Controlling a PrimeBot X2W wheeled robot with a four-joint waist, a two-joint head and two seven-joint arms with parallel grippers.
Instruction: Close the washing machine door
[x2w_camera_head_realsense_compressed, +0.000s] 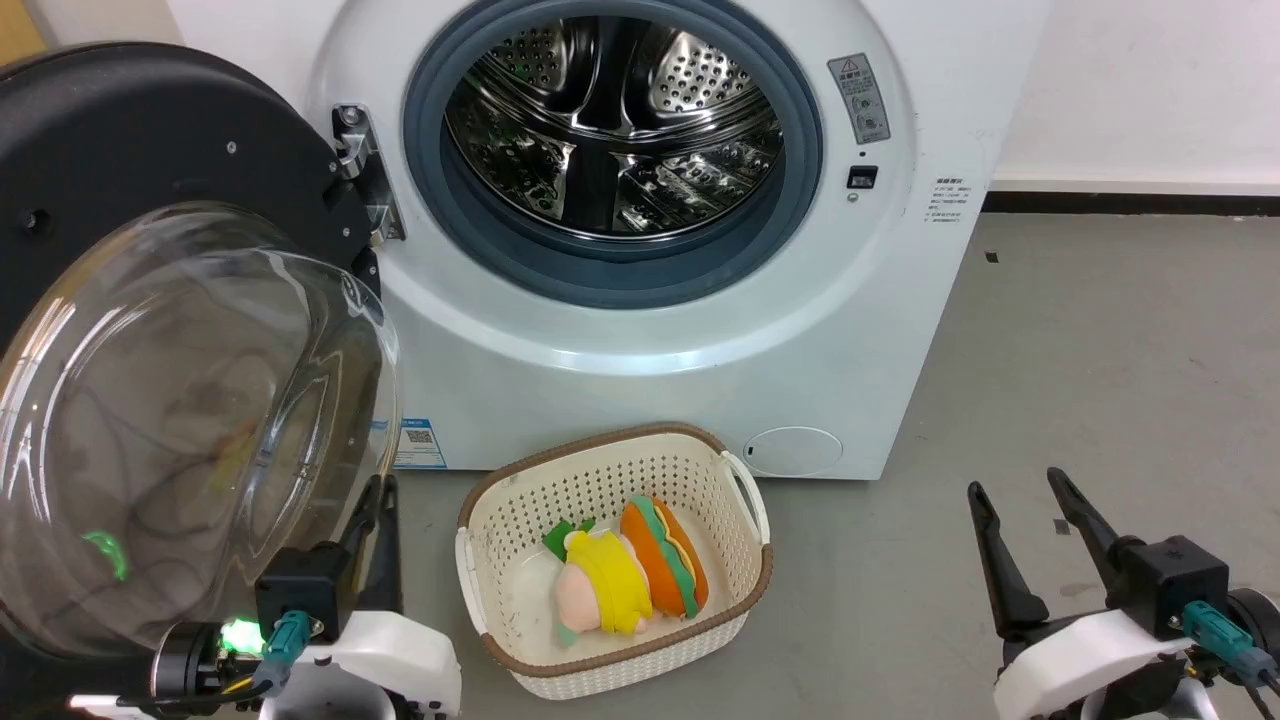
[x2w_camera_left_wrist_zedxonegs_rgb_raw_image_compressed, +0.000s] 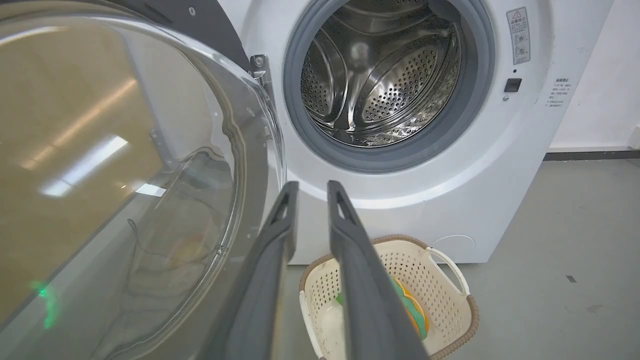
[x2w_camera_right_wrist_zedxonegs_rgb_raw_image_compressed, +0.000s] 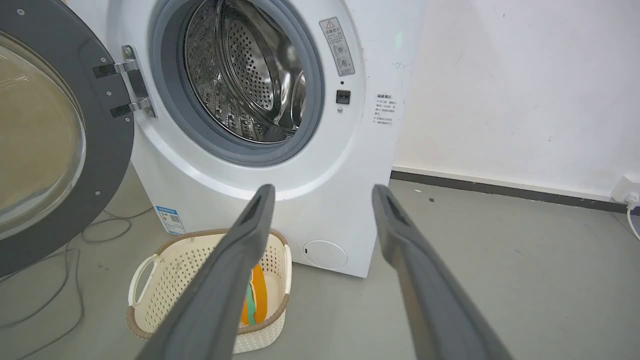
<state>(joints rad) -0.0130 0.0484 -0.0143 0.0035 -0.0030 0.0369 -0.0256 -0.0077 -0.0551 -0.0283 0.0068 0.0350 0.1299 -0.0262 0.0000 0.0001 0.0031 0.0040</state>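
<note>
At the left of the head view, the washing machine door (x2w_camera_head_realsense_compressed: 180, 400) is standing swung wide open on its hinge, its glass bowl bulging toward the camera. The washing machine (x2w_camera_head_realsense_compressed: 650, 340) is sitting at the upper middle with its steel drum exposed. The left claw (x2w_camera_head_realsense_compressed: 378, 492) is hovering at the lower left, just beside the door's lower edge. Its fingers are narrowly parted and gripping nothing; whether it is touching the glass I cannot tell. The right claw (x2w_camera_head_realsense_compressed: 1015, 483) is waiting at the lower right — spread wide, empty, well apart from the machine. A basket (x2w_camera_head_realsense_compressed: 600, 440) holding plush toys is sitting on the floor below the opening. The step in hand is looking like the approach to the door. Next, the left claw is probably needing to get round the rim's far side and sweep the door rightward until it is latching — passing above the basket.
</note>
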